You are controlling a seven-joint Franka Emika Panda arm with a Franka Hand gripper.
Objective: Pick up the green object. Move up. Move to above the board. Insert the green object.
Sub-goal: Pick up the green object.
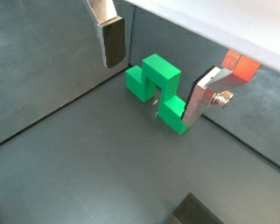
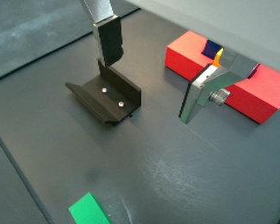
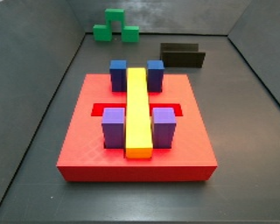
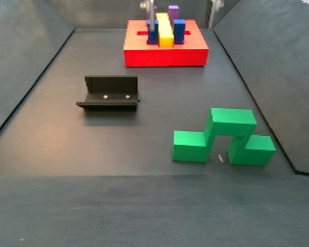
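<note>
The green object is a blocky arch of joined cubes, lying on the dark floor near a wall. It shows in both side views. My gripper is open and empty, high above the floor, and the green object appears between its fingers from above without touching them. The gripper also shows in a wrist view. The red board carries blue, purple and yellow blocks and shows in a side view and a wrist view.
The fixture stands on the floor between the board and the green object, and it shows in both side views. Grey walls enclose the floor.
</note>
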